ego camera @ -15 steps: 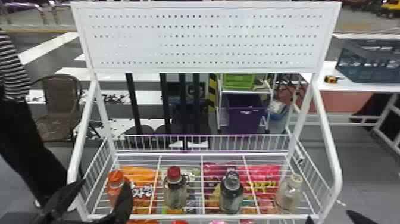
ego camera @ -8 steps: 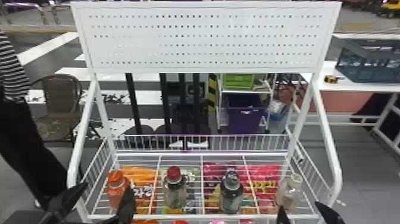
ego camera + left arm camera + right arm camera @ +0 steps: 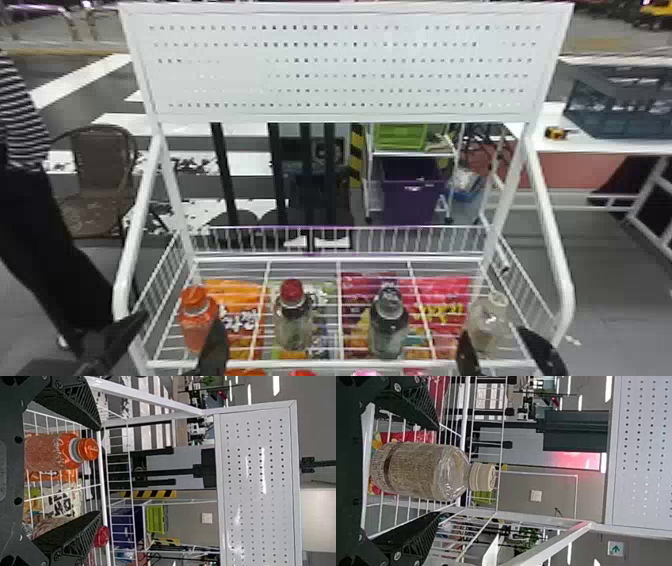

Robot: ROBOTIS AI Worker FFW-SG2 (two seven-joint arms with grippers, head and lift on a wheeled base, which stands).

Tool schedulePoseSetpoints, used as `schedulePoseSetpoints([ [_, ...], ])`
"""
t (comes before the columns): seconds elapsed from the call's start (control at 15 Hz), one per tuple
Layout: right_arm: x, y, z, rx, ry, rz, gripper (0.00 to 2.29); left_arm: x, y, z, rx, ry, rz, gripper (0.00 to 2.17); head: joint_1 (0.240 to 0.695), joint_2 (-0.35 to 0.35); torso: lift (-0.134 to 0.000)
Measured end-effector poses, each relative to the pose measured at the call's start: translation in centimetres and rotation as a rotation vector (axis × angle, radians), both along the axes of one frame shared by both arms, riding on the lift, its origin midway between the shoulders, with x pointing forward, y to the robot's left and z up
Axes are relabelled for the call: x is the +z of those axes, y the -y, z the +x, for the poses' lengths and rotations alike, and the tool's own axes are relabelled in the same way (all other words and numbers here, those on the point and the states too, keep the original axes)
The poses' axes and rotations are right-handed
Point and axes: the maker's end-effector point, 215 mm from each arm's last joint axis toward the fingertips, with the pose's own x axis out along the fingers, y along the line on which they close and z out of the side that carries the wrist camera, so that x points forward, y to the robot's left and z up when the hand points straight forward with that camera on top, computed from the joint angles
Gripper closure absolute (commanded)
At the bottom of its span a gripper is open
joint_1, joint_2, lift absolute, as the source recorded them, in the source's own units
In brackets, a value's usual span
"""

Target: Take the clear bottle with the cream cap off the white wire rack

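Black and standing wide open, the left hand (image 3: 181,322) has hold of nothing; in the head view, the orange bottle (image 3: 196,327) shows between its spread fingers, upright on the white wire rack (image 3: 320,364). Behind that bottle, an orange packet (image 3: 222,288) shows through the wires. Next along stands a bottle with a red cap (image 3: 291,289), well apart from the orange one, then a bottle with a dark grey cap (image 3: 388,297). A pink packet (image 3: 452,286) lies beneath the wires to the right of that one. Rightmost in the row is the clear bottle with the cream cap (image 3: 487,320), upright on the rack. The right hand (image 3: 494,334) is wide open around it, fingers apart from its sides, gripping nothing.
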Motion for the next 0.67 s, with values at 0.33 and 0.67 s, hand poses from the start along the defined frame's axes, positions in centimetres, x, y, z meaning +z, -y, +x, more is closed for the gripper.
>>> schedulePoseSetpoints([
  [0.33, -0.4, -0.2, 2.8, 0.002, -0.008, -0.007, 0.14, -0.2, -0.2, 0.0, 0.0, -0.005, 0.005, 0.14, 0.499, 0.0, 0.0],
  [0.67, -1.0, -0.3, 4.4, 0.002, -0.041, -0.007, 0.93, -0.1, -0.2, -0.2, 0.0, -0.003, 0.005, 0.14, 0.499, 0.0, 0.0],
])
